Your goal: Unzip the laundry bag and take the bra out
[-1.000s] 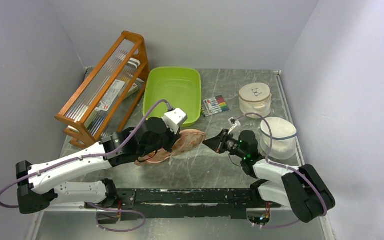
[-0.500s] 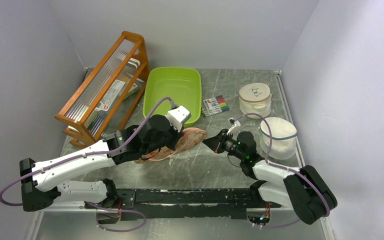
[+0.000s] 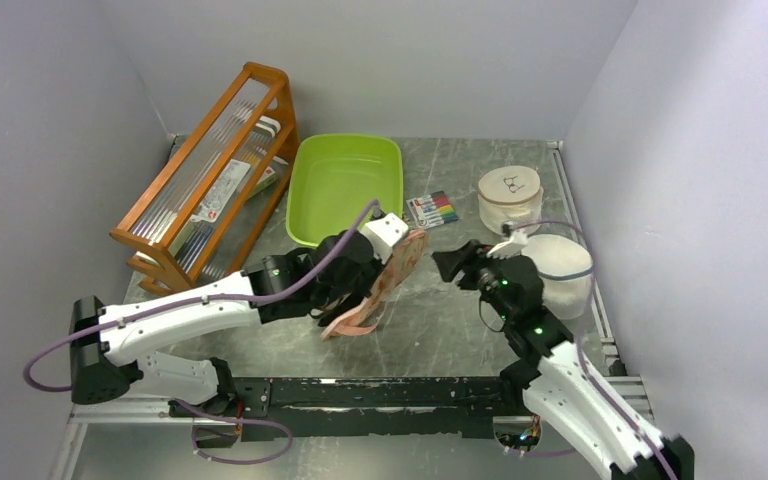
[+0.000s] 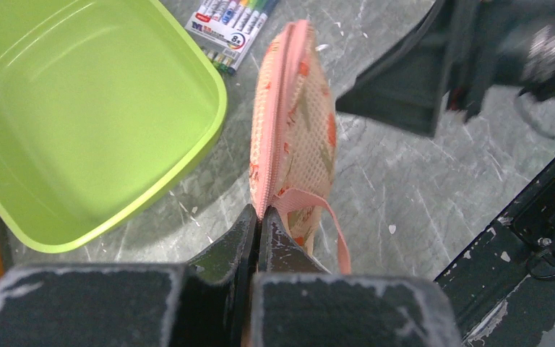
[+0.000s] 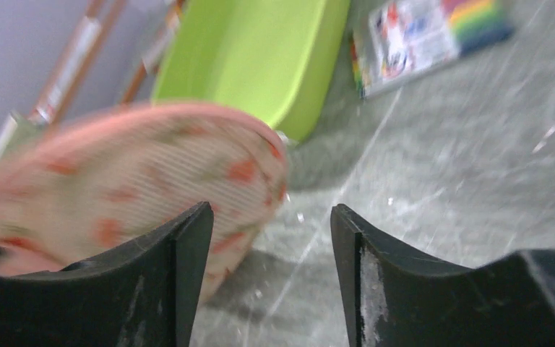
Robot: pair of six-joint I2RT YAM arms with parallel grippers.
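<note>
Peach printed fabric is pinched in my left gripper (image 4: 259, 223), jaws clenched tight on the pink-edged rim of the laundry bag (image 4: 293, 123), right beside its pink loop (image 4: 331, 231). The bag stands on edge at mid-table. I cannot tell whether its lower lobe touches the grey table (image 3: 440, 335). Just right of it, my right gripper (image 5: 271, 217) hangs released, jaws apart, grasping nothing, close to the bag but apart from it. Farther back sit a green tub (image 3: 345, 180), a marker pack (image 3: 431, 210) and, far right, two round white tubs (image 3: 511, 195).
</note>
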